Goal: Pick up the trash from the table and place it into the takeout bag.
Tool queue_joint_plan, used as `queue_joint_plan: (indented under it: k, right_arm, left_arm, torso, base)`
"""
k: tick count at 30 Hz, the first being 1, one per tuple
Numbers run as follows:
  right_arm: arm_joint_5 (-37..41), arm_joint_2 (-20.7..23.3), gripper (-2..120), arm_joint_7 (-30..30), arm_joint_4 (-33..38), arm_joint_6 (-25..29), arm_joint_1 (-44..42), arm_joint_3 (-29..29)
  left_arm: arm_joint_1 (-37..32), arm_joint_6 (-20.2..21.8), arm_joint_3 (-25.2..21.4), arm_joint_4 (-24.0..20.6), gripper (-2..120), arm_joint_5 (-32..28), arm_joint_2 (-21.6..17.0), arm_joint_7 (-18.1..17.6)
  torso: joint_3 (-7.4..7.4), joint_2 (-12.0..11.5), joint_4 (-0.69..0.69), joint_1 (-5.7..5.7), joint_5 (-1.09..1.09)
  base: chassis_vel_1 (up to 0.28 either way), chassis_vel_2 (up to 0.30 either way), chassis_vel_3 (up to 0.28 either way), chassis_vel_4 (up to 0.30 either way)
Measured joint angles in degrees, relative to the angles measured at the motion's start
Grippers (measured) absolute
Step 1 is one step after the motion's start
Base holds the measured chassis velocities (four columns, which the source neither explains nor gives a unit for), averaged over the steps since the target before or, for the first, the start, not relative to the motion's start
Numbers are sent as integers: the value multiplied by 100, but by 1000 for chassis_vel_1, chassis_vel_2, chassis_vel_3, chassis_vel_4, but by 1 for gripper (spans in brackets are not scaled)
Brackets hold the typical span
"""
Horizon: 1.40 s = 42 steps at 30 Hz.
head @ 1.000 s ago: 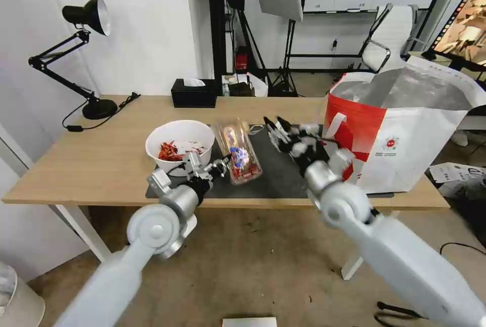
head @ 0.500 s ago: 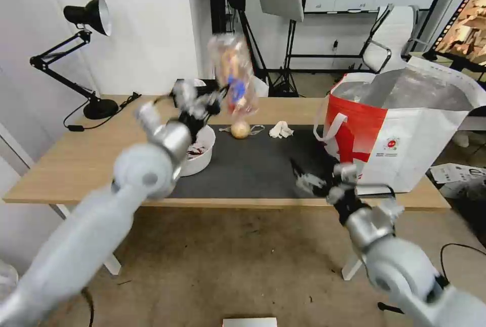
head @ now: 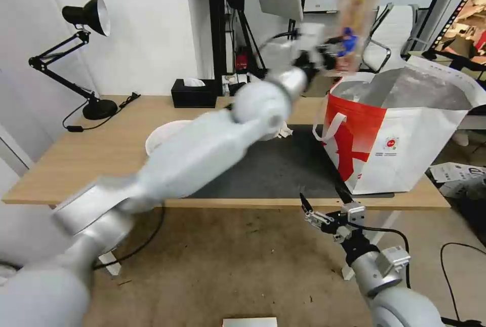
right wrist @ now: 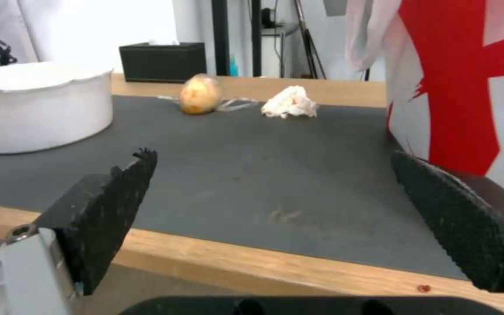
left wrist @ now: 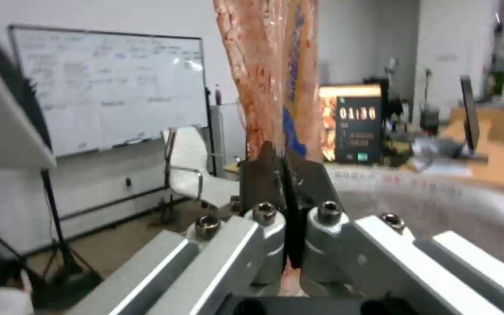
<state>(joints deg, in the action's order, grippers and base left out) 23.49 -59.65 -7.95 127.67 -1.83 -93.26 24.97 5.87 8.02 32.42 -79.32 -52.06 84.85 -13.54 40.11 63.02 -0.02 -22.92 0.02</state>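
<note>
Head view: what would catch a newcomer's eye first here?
The left gripper holds the clear tray high above the bag's open mouth. The right gripper hangs open in front of the table's front edge. The tissue and ball lie on the mat.

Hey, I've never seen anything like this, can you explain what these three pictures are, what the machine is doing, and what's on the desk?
This is a wheeled robot with two arms, each ending in a two-finger gripper. One picture looks down from its head; the other two come from cameras on its wrists. The left gripper is shut on a clear plastic tray of food scraps, holding it up over the open takeout bag. The right gripper hangs open, low in front of the desk's edge. On the desk's dark mat lie a white bowl, a small beige ball and a crumpled tissue. A black tissue box and a lamp stand behind.
</note>
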Motion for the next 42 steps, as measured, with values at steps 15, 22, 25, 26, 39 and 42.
queue_joint_plan:
  k: [15,22,25,26,39,42]
  right_arm:
    - [-134,171,100,114,-172,156,-70,-81]
    - [-103,260,100,114,-169,157,-76,-133]
    - [-87,269,100,114,-170,156,-68,-146]
    - [-83,269,100,113,-170,155,-68,-156]
    - [167,433,100,96,-47,136,-139,27]
    - [183,406,100,94,0,140,-225,123]
  left_arm:
    - [154,360,517,315,0,774,59,961]
    - [158,641,528,61,4,329,-127,900]
    - [159,698,527,-20,14,84,-139,769]
    - [158,723,526,-63,21,-44,-139,703]
    - [-108,741,456,-847,68,-509,-667,187]
    - [-321,724,421,-1156,76,-486,-941,99]
  torso:
    - [0,0,2,0,-2]
    - [0,0,3,0,-3]
    - [0,0,2,0,-3]
    - [0,0,1,0,-3]
    - [0,0,2,0,-3]
    - [0,0,3,0,-3]
  base:
    - [0,0,0,0]
    - [0,0,0,0]
    - [0,0,0,0]
    - [0,0,0,0]
    - [0,0,0,0]
    - [0,0,0,0]
